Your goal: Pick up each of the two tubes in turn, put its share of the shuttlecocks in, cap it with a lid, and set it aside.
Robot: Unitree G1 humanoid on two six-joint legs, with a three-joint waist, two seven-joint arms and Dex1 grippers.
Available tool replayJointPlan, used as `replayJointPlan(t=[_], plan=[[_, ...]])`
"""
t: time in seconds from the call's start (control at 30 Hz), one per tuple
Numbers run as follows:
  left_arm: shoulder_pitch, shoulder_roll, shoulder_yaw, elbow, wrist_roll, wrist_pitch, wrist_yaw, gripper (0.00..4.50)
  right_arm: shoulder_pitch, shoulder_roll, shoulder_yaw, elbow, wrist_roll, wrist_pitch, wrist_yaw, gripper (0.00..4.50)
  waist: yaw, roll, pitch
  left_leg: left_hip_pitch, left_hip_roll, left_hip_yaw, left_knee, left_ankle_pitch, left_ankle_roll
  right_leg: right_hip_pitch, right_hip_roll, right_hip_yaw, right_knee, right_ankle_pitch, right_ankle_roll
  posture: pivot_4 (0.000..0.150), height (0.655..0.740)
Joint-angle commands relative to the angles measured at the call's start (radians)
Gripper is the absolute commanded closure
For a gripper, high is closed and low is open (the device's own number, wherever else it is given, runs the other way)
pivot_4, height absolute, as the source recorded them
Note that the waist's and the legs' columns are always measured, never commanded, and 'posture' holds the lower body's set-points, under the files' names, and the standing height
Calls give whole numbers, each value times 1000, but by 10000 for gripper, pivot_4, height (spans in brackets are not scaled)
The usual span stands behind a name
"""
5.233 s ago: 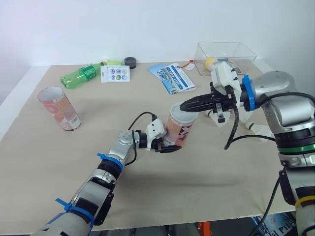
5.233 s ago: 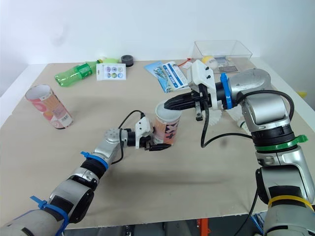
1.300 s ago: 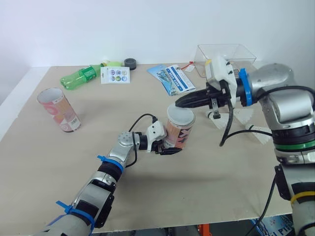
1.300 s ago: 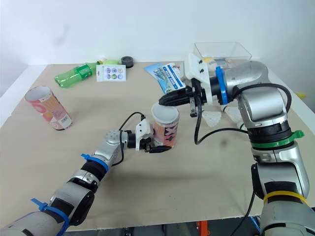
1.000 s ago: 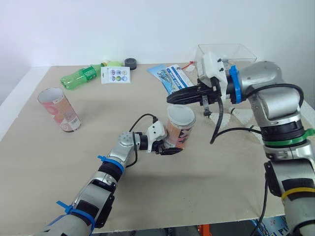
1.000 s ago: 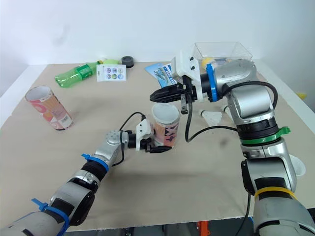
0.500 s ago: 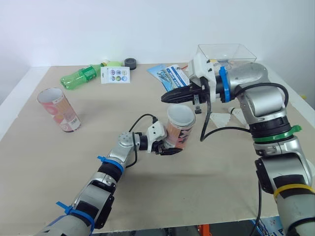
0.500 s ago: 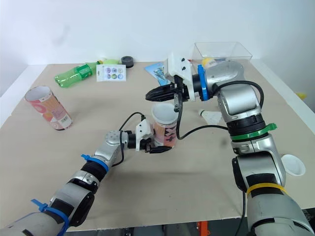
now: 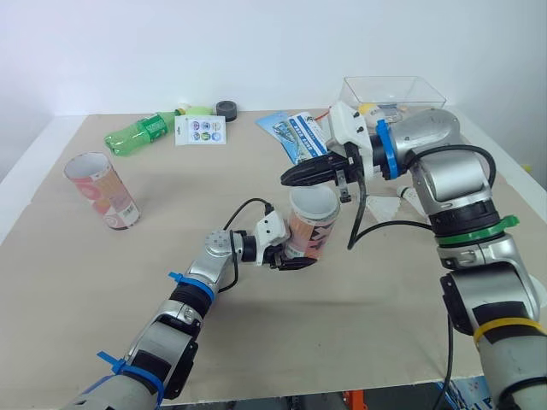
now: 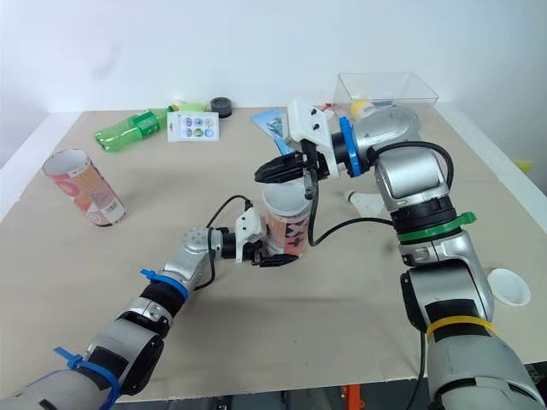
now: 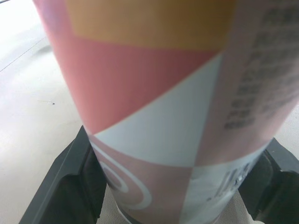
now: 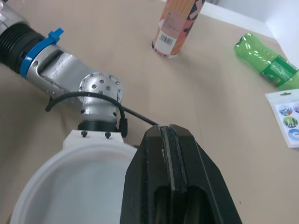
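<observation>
A pink and orange tube point(image 9: 308, 229) stands at the table's middle with a white lid point(image 9: 314, 202) over its mouth. My left gripper point(image 9: 291, 256) is shut on its lower body; the black fingers point(image 11: 70, 182) flank the tube point(image 11: 168, 93) in the left wrist view. My right gripper point(image 9: 287, 177) is shut and holds nothing, hovering just above the lid's far-left rim; its pressed-together fingers point(image 12: 170, 186) sit over the lid point(image 12: 70, 186). A second open tube point(image 9: 101, 190) stands far left. Two shuttlecocks lie to the right, and a spare lid point(image 10: 510, 287) lies near the right edge.
Along the back lie a green bottle point(image 9: 141, 131), a sticker card point(image 9: 200, 129), a black cap point(image 9: 226, 108) and leaflets point(image 9: 299, 135). A clear box point(image 9: 393, 98) stands at the back right. A black cable loops from my left wrist beside the held tube.
The tube's mouth already carried the white lid five seconds ago. My right gripper shifted left across the top in the last five seconds.
</observation>
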Motion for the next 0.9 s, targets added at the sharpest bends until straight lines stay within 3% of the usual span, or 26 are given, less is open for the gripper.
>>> replayJointPlan(t=[0.03,0.9], plan=[[19,-6,-32,11,16,12,-12,12135,-29,-13,-8,-3,-8,-12,9,44780,0,0,0,0,0,0,0,0,0,0,0,0,0,0,0,1500,7400],[18,-4,-37,16,19,16,-21,12135,38,-127,-53,-150,69,108,50,44780,0,0,0,0,0,0,0,0,0,0,0,0,0,0,0,1500,7400]])
